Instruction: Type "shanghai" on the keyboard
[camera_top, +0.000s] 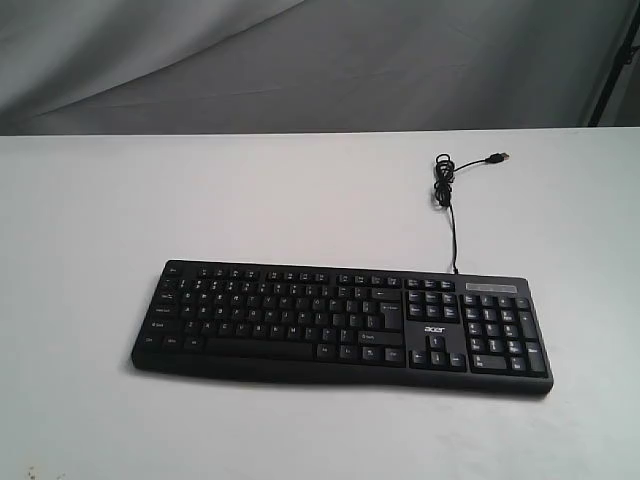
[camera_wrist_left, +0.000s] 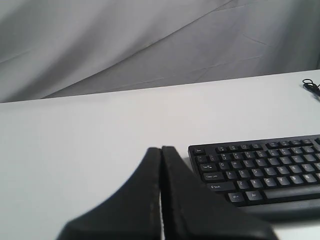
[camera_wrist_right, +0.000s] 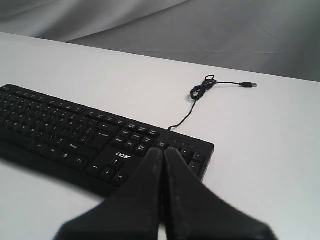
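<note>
The long black keyboard (camera_top: 340, 318) with white legends and an "acer" logo lies flat on the white table, number pad at its right end. Its thin black USB cable (camera_top: 446, 190) runs from the back edge to a loose coil and plug. Neither arm shows in the exterior view. In the left wrist view my left gripper (camera_wrist_left: 161, 148) is shut and empty, off the keyboard's (camera_wrist_left: 260, 170) Esc end, above bare table. In the right wrist view my right gripper (camera_wrist_right: 163, 149) is shut and empty, its tips over the number pad end of the keyboard (camera_wrist_right: 90, 137).
The white table (camera_top: 150, 200) carries only the keyboard and the cable's coil (camera_wrist_right: 201, 90) behind the number pad. A grey cloth backdrop (camera_top: 320, 60) hangs behind the table's far edge.
</note>
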